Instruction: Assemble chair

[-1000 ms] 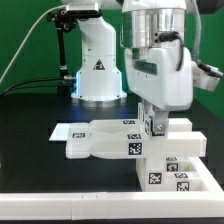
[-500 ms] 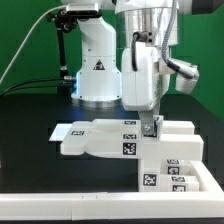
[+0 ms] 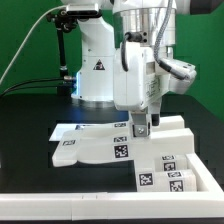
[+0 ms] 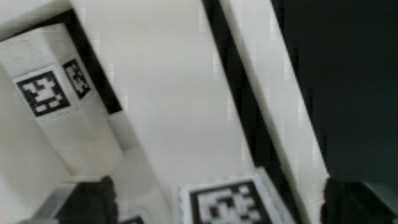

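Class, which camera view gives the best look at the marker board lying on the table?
The exterior view: the marker board lies flat on the black table, partly behind the chair pieces. The wrist view shows only close-up white tagged pieces; I cannot pick the board out there.

A: Where is there free room? The black table lies bare toward the exterior view's left, in front of the robot base; nothing stands there but a cable trailing along its far edge.

B: And the middle? Crowded; the chair pieces spread across it, flat slabs with blocky bars rising at the exterior view's right; the gripper hangs low right over them, jaws apart.

A: The front? A long white rail runs along the near edge; only a narrow dark strip separates it from the slabs.

B: In the wrist view, dark gaps between white pieces look thin.
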You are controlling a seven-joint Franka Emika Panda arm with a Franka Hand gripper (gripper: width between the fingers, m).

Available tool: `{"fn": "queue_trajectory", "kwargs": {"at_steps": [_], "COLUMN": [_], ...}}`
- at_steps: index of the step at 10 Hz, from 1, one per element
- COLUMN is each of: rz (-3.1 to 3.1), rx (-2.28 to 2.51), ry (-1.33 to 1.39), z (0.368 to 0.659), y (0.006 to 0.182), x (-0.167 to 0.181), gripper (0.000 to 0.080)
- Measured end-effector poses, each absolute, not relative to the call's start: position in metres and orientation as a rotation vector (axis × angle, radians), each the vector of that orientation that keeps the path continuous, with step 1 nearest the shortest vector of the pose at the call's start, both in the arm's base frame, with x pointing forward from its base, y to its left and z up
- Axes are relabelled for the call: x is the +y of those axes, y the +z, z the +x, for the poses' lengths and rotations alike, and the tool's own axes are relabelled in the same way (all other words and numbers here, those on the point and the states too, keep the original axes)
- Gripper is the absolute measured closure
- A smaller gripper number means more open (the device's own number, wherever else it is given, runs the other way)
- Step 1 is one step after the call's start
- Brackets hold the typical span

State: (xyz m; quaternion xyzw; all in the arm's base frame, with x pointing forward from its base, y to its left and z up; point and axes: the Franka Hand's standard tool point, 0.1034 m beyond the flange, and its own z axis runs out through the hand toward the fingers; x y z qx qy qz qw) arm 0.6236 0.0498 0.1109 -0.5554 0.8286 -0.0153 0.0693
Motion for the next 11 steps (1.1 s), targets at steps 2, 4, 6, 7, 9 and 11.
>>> {"fn": "queue_trajectory", "kwargs": {"at_steps": [2, 4, 6, 7, 9, 11], "rz": [-1.694, -1.733, -1.765, -1.772, -1.769, -1.775], "rx": [2.471, 2.418, 2.325, 2.284, 2.264, 2.264], "ry": [-0.047, -0.053, -0.079, -0.084, -0.092, -0.092], "z": [0.625, 0.627, 0.634, 0.637, 0.639, 0.639], "y": [0.116, 0.130, 0.168, 0.190, 0.201, 0.199], "x": [0.053, 0.055, 0.050, 0.049, 0.049, 0.049], "gripper": [0.0155, 0.0151, 0.0151, 0.0151, 0.0151, 0.0151]}}
